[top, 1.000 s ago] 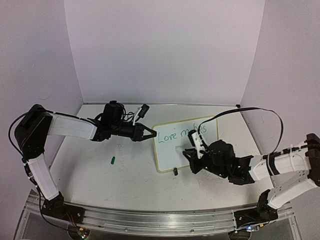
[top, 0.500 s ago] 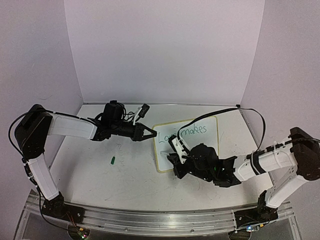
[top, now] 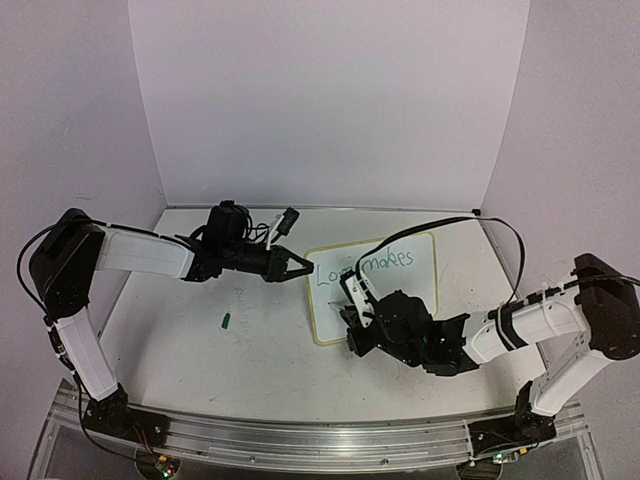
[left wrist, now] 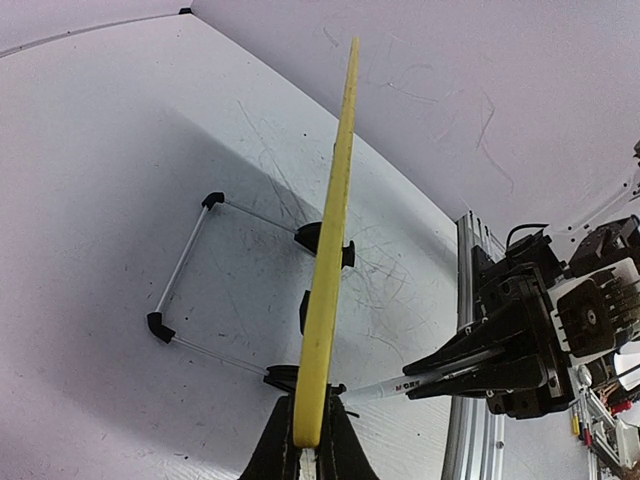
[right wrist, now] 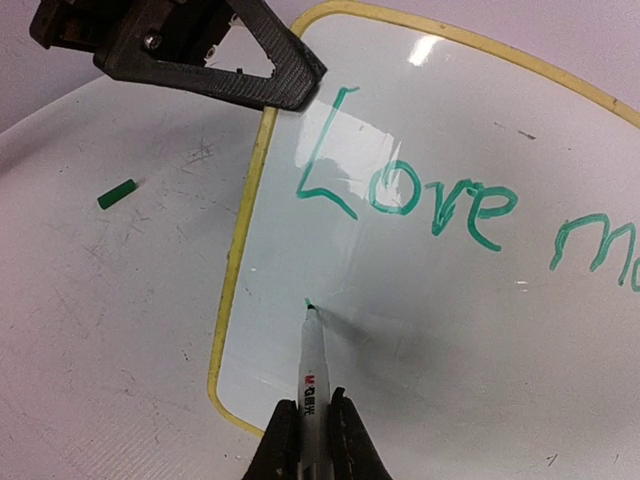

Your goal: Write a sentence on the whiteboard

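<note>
While left claw [left wrist: 308, 445] clamps the whiteboard [left wrist: 336, 215] edge, right claw [right wrist: 308, 432] pinches a half-hidden marker [right wrist: 312, 362]

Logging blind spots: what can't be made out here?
Top view: right gripper covers the whiteboard at lower middle and right, plus part of "Love".
Right wrist view: frame edge cuts off the second word.
Left wrist view: board edge-on, writing unseen.
Green piece: too small to identify.

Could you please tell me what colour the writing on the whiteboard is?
The writing is green; the right wrist view shows it best.
</note>
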